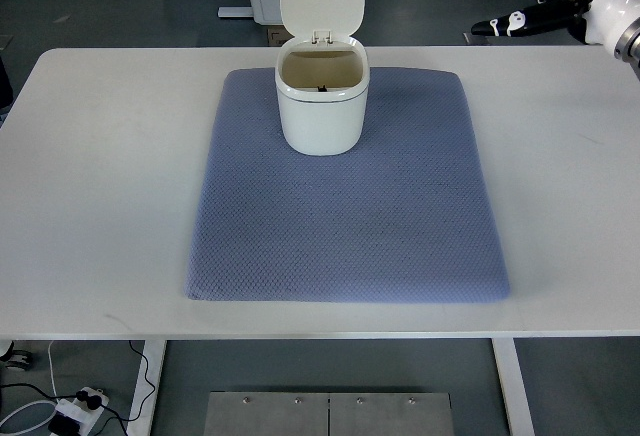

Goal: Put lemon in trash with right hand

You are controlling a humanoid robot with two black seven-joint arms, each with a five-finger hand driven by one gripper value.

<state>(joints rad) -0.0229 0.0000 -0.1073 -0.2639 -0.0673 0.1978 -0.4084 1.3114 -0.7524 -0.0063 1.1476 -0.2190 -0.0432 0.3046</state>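
With no lemon showing anywhere, the right hand (525,1), black-and-white fingers spread and empty, is out past the table's far edge, well to the right of the lid-up white plastic bin (321,91).

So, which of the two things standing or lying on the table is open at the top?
The white bin at the mat's far edge: its lid is flipped up. The blue mat lies flat under it.

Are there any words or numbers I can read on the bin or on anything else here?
None. The white trash bin, its open lid, the blue mat and the table carry no print. The right hand shows no readable marks. The power strip on the floor is too small to read.
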